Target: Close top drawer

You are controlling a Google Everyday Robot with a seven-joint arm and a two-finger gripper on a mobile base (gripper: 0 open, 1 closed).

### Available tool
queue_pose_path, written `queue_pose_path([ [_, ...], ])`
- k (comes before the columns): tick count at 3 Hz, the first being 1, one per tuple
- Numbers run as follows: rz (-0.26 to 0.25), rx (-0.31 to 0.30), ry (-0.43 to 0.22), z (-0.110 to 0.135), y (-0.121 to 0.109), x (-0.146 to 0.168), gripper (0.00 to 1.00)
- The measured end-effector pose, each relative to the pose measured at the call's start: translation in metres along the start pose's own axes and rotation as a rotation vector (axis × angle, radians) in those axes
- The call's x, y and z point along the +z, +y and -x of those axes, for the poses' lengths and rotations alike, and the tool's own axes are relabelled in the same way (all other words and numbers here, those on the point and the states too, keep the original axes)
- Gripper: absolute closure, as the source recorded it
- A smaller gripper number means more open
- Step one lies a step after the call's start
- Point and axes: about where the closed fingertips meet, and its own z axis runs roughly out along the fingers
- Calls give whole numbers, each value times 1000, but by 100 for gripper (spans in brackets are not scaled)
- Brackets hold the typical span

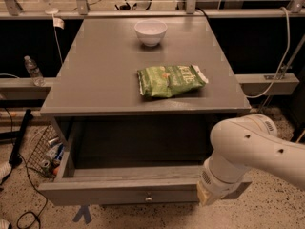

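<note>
Plainly, the top drawer (105,193) stands pulled out from the cabinet (105,70), at 6 o'clock in the view. Its inside is bare, and its knob (149,198) sits at the middle of the front panel. The white arm (257,147) comes in from 4 o'clock and bends down to the right end of that front panel. The gripper (206,198) is there, against the panel near its right corner. The wrist covers most of it, but its grip is shut. On the cabinet top, a white bowl (150,31) sits toward 12 o'clock and a green chip bag (171,80) lies just right of centre, well apart from the bowl. A water bottle (33,70) stands at 9 o'clock, and a wire basket (45,151) sits on the floor at 8 o'clock beside the drawer's left wall.
</note>
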Motion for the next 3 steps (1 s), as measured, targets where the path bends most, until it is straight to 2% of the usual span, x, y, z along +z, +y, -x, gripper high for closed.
queue_pose_path([
  [2,-2,12,-154,33,1,-10,100],
  [3,15,10,-232,52,2,-14,100],
])
